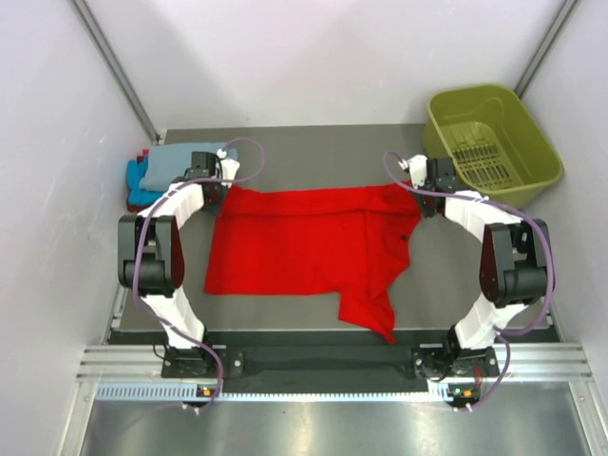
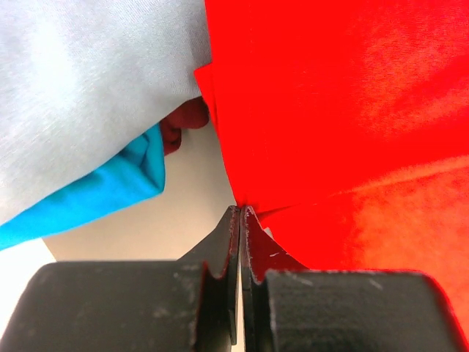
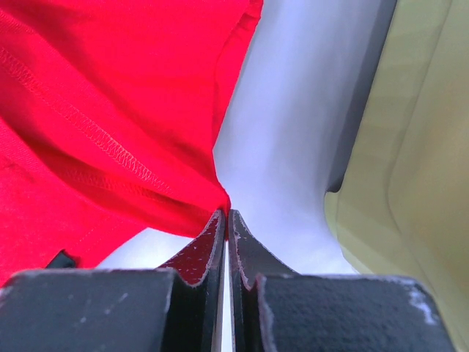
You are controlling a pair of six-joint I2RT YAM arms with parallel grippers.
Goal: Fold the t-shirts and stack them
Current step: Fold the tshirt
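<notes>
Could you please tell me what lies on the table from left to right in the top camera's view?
A pile of folded shirts → red t-shirt → green basket.

We count three t-shirts: one red t-shirt point(image 1: 304, 242) mid-table, one grey-blue t-shirt point(image 1: 185, 157) and one turquoise t-shirt point(image 1: 142, 187) piled at 10 o'clock. One dark-red sliver point(image 2: 183, 125) in that pile: kind undetermined. One green basket point(image 1: 480, 114) at 2 o'clock. Two grippers: left gripper point(image 1: 226, 187), right gripper point(image 1: 418, 199).

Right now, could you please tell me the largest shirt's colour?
The shirt is plain bright red, clearest in the top view.
</notes>
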